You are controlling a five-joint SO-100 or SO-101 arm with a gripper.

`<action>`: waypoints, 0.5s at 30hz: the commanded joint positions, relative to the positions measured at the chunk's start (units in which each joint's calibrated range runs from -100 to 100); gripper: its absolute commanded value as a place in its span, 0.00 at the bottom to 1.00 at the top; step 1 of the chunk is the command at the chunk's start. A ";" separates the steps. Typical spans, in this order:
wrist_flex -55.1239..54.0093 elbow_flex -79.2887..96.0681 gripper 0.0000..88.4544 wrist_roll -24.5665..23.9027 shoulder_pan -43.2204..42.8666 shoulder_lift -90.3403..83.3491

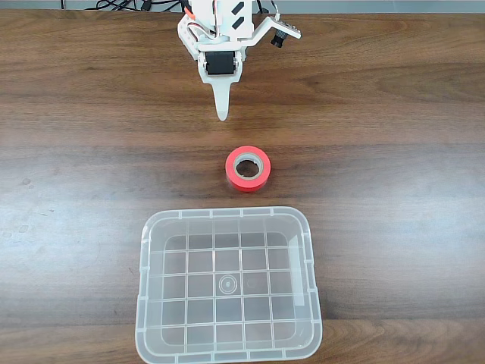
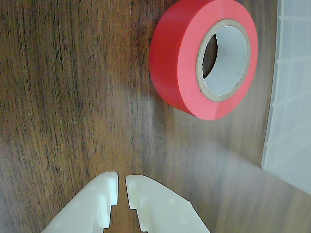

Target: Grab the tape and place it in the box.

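Note:
The red-orange tape (image 1: 232, 171) lies flat on the wooden table, its grey-tan core facing up, midway between the arm and the box. In the wrist view the tape (image 2: 175, 53) sits at the upper right, well beyond the fingertips. My white gripper (image 1: 222, 114) hangs above the table a short way behind the tape, jaws together with nothing between them. The wrist view shows the gripper (image 2: 122, 187) at the bottom edge with only a thin slit between its tips. The clear plastic box (image 1: 227, 213) stands empty at the front, just past the tape.
Bare dark wood table (image 1: 394, 152) spreads to both sides of the tape and box. The box's translucent wall (image 2: 291, 97) runs along the right edge of the wrist view. Cables lie at the back behind the arm base (image 1: 220, 30).

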 commanded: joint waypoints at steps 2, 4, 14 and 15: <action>0.10 -0.80 0.01 -0.31 -0.43 -0.80; 0.10 -0.80 0.01 -0.31 -0.43 -0.80; 0.10 -0.80 0.01 -0.31 -0.43 -0.80; 0.10 -0.80 0.01 -0.31 -0.43 -0.80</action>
